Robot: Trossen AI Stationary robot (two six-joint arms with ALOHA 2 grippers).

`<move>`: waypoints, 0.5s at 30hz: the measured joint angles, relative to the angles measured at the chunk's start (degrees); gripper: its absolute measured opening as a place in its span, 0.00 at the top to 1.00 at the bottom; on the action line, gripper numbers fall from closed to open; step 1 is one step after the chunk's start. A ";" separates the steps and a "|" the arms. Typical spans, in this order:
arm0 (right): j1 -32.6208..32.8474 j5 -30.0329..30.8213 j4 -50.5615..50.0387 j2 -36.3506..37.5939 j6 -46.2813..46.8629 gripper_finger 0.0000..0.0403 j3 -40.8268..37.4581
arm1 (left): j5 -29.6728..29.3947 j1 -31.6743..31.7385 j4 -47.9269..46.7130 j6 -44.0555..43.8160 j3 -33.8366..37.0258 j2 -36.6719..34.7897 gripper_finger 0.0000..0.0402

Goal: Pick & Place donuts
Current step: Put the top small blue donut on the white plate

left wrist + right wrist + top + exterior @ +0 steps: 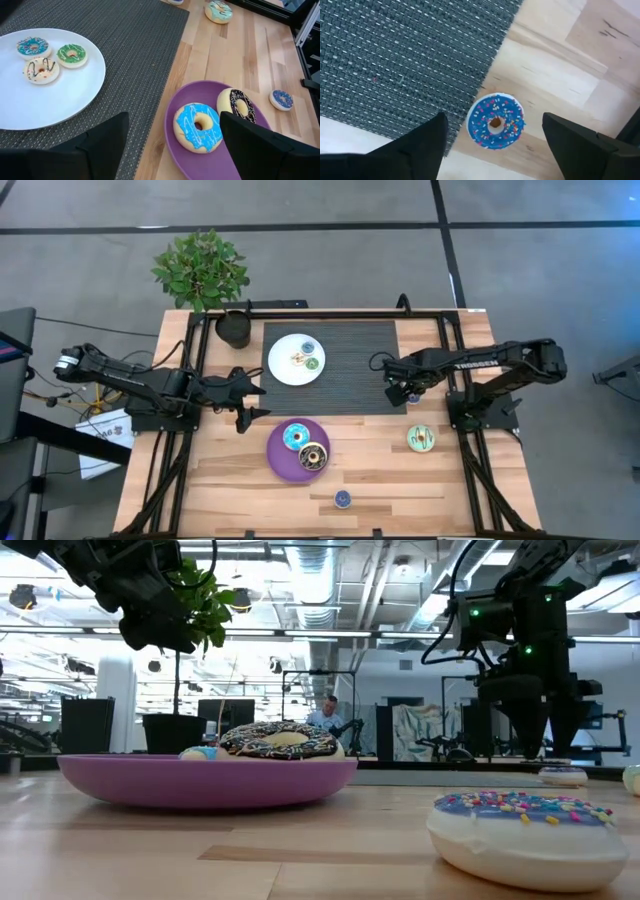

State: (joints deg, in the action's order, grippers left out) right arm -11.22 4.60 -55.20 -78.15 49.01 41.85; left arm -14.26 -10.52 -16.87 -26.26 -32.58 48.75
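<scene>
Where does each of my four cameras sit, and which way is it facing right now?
High view: overhead, straight down; both arms, white plate, purple plate.
Low view: table height, looking across into the room; purple plate rim, a mini donut close up, arms hanging from above.
Left wrist view: over the left gripper fingers toward both plates.
Right wrist view: down past the right gripper onto a blue mini donut.
Shared: high and left wrist views both show the plates.

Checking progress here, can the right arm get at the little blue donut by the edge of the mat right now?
Probably yes: the right gripper hangs open just above the small blue donut, and nothing lies between them on the bare wood beside the mat.
</scene>
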 joint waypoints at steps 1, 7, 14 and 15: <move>0.00 -0.04 -0.15 0.00 0.50 0.22 0.00 | -0.01 0.00 0.01 0.00 0.00 0.00 0.24; -0.10 -0.16 -0.86 0.00 1.49 0.21 0.00 | -0.02 0.00 0.08 -0.02 0.00 0.00 0.24; -0.17 -0.11 -1.31 0.00 0.52 0.21 0.00 | -0.04 0.00 0.08 -0.88 0.00 0.00 0.24; -0.17 -0.07 -1.38 0.00 0.96 0.21 0.00 | -0.03 0.00 0.08 -1.12 0.00 0.00 0.24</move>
State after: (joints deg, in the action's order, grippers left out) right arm -11.40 4.53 -56.58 -78.15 49.97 41.85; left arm -14.30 -10.52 -16.80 -27.39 -32.58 48.75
